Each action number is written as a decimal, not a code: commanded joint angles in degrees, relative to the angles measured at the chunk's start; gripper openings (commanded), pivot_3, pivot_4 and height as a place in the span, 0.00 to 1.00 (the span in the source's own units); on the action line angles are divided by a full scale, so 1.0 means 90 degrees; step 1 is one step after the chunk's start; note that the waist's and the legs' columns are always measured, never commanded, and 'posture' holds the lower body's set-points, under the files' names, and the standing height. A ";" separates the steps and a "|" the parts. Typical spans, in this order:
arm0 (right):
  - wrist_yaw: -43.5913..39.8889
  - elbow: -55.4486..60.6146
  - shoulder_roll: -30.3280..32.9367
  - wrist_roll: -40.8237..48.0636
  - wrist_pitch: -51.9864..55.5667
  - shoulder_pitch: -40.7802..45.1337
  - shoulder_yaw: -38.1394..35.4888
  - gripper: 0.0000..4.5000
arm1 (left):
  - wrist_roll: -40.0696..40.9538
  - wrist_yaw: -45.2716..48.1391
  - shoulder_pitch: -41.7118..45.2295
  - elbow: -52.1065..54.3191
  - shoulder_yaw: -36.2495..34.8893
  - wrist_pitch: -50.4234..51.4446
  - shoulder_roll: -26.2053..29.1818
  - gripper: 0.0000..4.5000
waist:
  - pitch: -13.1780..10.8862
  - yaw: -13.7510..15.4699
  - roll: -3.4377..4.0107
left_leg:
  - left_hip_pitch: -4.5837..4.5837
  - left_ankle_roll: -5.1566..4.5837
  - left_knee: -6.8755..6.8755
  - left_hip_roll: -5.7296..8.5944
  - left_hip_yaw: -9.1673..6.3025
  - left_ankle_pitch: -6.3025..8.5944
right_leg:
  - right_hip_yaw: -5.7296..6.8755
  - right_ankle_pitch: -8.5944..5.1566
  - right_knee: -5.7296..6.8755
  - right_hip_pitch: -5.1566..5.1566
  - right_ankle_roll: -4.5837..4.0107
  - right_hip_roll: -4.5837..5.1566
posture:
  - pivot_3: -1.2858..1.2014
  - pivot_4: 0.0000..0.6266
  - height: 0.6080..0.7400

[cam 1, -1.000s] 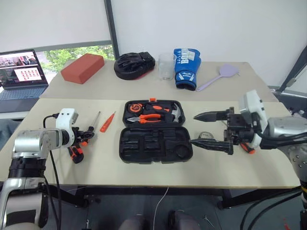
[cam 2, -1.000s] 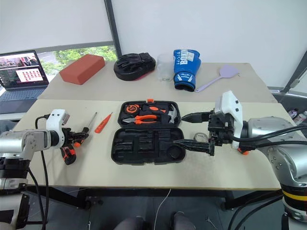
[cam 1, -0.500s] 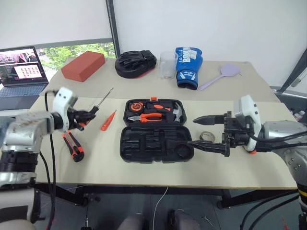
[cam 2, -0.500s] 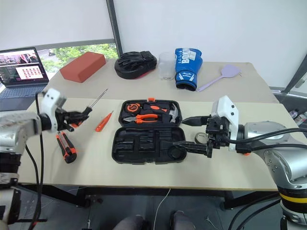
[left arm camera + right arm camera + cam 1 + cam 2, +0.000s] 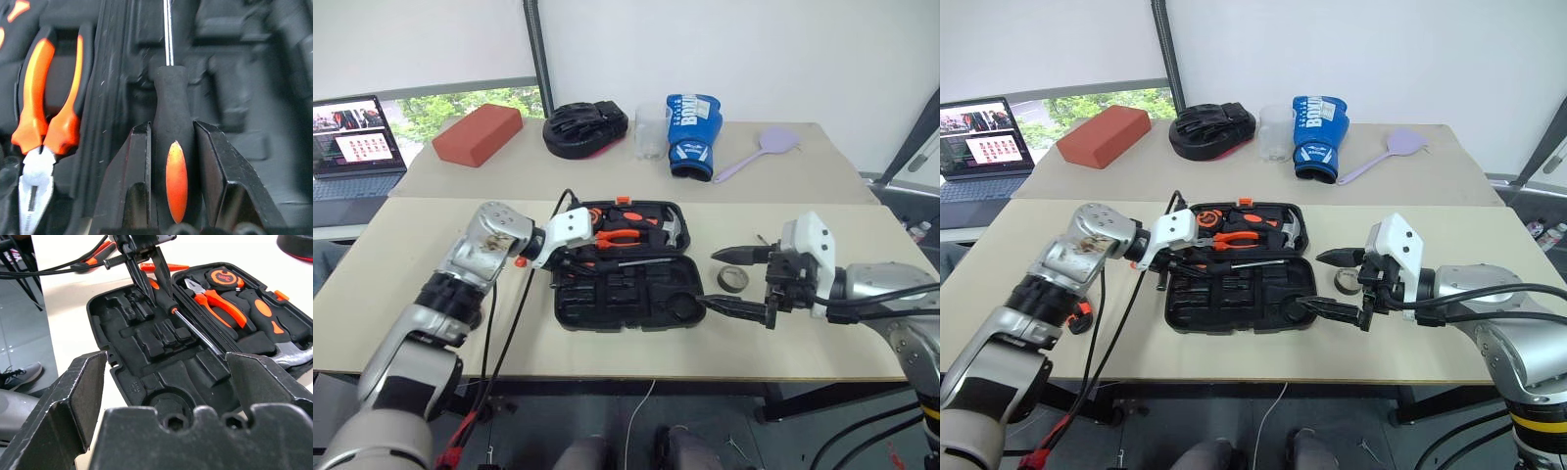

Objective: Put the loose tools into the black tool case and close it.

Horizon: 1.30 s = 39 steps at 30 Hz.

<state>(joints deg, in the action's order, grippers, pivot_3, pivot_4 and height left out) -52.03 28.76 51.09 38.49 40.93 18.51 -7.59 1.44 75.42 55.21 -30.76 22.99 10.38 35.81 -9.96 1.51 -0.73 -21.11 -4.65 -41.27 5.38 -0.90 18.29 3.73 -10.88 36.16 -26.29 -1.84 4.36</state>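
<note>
Over the open black tool case (image 5: 628, 294), the left gripper (image 5: 171, 147) pinches a black-and-orange screwdriver (image 5: 171, 142) by its handle. Right of the case, the right gripper (image 5: 736, 284) hangs spread wide, straddling the tape roll (image 5: 734, 279).

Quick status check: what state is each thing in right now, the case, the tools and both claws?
Black tool case: open, lying flat on the table.
Screwdriver: held over the case's slots.
Left claw: shut on the screwdriver's handle.
Right claw: open, holding nothing, beside the case.
Tape roll: loose on the table.
Pliers: stowed in the case.
Hammer: stowed in the case.
</note>
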 commanded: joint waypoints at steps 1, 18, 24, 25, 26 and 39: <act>0.0109 0.0209 0.0006 0.0102 -0.0024 -0.0031 -0.0266 1.00 | -0.0252 0.0016 0.0383 -0.0572 -0.0030 -0.0516 -0.0245 0.19 | 0.0000 0.0008 0.0000 | -0.0001 -0.0002 0.0000 0.0000 0.0000 -0.0001 | 0.0000 0.0000 -0.0001 0.0000 0.0001 0.0000 | 0.52 0.24 1.00; 0.0275 0.0363 -0.0014 0.0248 -0.0058 -0.0247 -0.0331 1.00 | -0.0105 0.0175 0.0886 -0.1003 -0.0691 0.0175 -0.0958 0.61 | 0.0000 0.0101 -0.0001 | -0.0036 -0.0053 -0.0065 0.0003 0.0001 0.0016 | -0.0001 0.0028 -0.0010 0.0001 0.0043 0.0000 | 0.52 0.24 1.00; 0.0275 0.0303 -0.0029 0.0172 -0.0115 -0.0261 -0.0297 1.00 | -0.0202 -0.0039 0.0887 -0.1315 -0.0801 -0.0124 -0.1101 0.11 | 0.0000 0.0077 -0.0001 | -0.0035 -0.0053 -0.0064 0.0003 0.0002 0.0016 | -0.0002 0.0029 -0.0009 0.0000 0.0042 0.0000 | 0.52 0.24 1.00; 0.0275 0.0301 -0.0030 0.0166 -0.0121 -0.0269 -0.0299 1.00 | -0.0233 -0.0058 0.0869 -0.1349 -0.0778 -0.0157 -0.1109 0.01 | 0.0000 0.0076 -0.0001 | -0.0035 -0.0053 -0.0064 0.0003 0.0002 0.0015 | -0.0002 0.0029 -0.0010 -0.0001 0.0042 -0.0001 | 0.52 0.24 1.00; 0.0275 0.0303 -0.0030 0.0163 -0.0126 -0.0279 -0.0304 1.00 | -0.0260 -0.0072 0.0852 -0.1376 -0.0756 -0.0183 -0.1117 0.01 | 0.0000 0.0077 -0.0001 | -0.0035 -0.0053 -0.0064 0.0003 0.0002 0.0015 | -0.0002 0.0029 -0.0009 0.0000 0.0041 -0.0001 | 0.52 0.24 1.00; 0.0388 0.0356 -0.0071 0.0161 -0.0154 -0.0442 -0.0386 1.00 | -0.1004 -0.0770 0.0554 -0.1738 -0.0347 -0.0656 -0.1396 0.01 | 0.0003 0.0096 -0.0003 | -0.0034 -0.0053 -0.0065 0.0004 0.0002 0.0015 | -0.0003 0.0030 -0.0010 0.0002 0.0042 0.0001 | 0.52 0.24 1.00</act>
<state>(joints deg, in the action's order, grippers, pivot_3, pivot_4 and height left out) -49.36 30.39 50.91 39.54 40.65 14.68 -8.64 -6.61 68.18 61.20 -46.20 18.86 5.43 23.36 -9.93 2.38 -0.76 -21.40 -5.12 -41.85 5.42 -0.88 18.43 3.70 -10.61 36.08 -26.26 -1.46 4.37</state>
